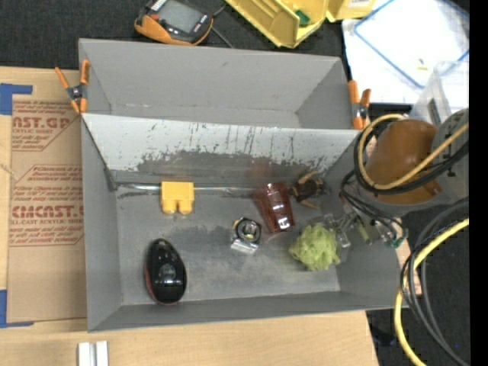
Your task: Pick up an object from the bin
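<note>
End effector (345, 231) seen low at the right wall of the grey bin (213, 82), just beside a green fuzzy lump (314, 248), open or closed cannot be told, brown bottle (274, 207) and small silver piece (246, 232) lying near, yellow block (177, 197) and black mouse (165, 271) placed well leftward

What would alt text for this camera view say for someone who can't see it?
A robot's claw hangs at the right of a grey metal bin, beside a fuzzy green lump. Also on the bin floor: a brown bottle, a small silver piece, a yellow block and a black computer mouse.
</note>
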